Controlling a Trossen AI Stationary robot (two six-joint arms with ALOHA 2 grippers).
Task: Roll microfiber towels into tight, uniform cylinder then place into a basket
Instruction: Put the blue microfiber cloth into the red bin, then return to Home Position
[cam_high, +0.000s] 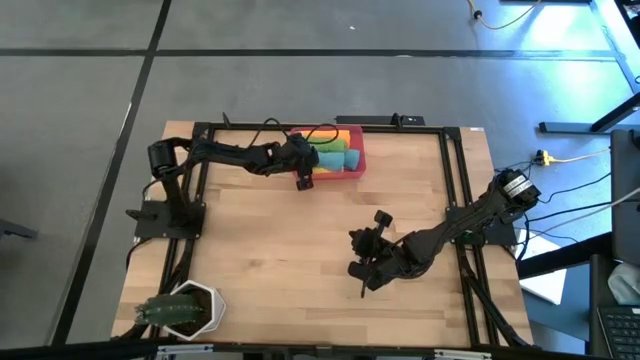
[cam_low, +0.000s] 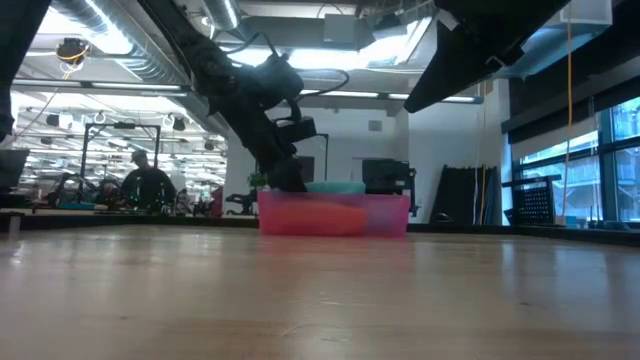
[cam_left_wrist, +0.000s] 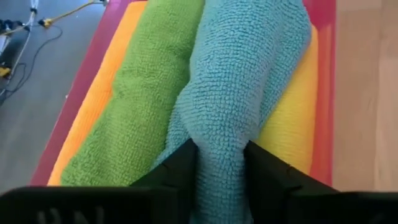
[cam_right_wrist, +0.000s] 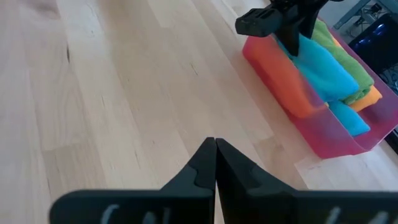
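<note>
Left pincer (cam_left_wrist: 221, 171) straddles a teal towel (cam_left_wrist: 249, 74) in the basket (cam_high: 352, 168) on the wooden table (cam_high: 300, 250).

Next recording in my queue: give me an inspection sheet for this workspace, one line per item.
Surface: wooden table, bare in the middle.
Job's things: pink basket at the far edge holds rolled towels; teal towel on top, green towel beside it, orange towel at the wall.
Clutter: white potted plant at a near corner.
Grippers: left tool over the basket, fingers around the teal towel's end; right tool shut, empty, above bare wood.
Cables: yellow cable on the floor.
Surroundings: a person seated far behind.
</note>
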